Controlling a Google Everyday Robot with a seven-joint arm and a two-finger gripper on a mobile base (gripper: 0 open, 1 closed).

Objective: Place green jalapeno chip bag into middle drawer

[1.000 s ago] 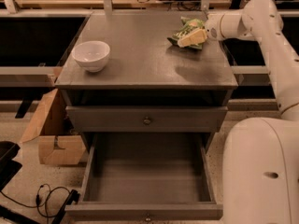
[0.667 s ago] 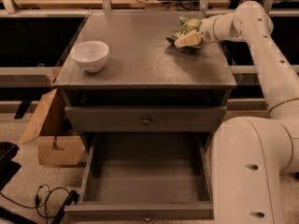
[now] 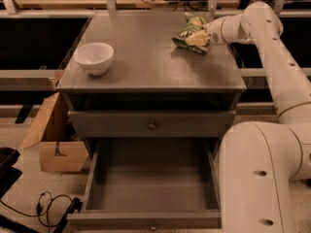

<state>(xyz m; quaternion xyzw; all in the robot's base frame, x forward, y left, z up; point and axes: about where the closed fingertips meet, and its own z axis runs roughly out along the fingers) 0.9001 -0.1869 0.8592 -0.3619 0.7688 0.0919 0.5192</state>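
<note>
The green jalapeno chip bag (image 3: 190, 30) lies at the back right of the grey cabinet's top (image 3: 146, 67). My gripper (image 3: 198, 37) reaches in from the right and is closing on the bag's right side, with one pale finger (image 3: 196, 40) lying across the bag. The bag is low, at or just above the top; I cannot tell which. The middle drawer (image 3: 153, 220) is pulled wide open below and is empty, its knob at the front edge. The shallower knobbed drawer front (image 3: 152, 125) above it is shut.
A white bowl (image 3: 95, 57) stands on the cabinet top at the left. An open cardboard box (image 3: 53, 144) sits on the floor left of the cabinet, with black cables (image 3: 51, 205) in front. My white arm and base (image 3: 257, 178) fill the right side beside the open drawer.
My gripper and forearm have shifted slightly left, and the bag has moved a little left with the gripper. The drawer and bowl have not moved.
</note>
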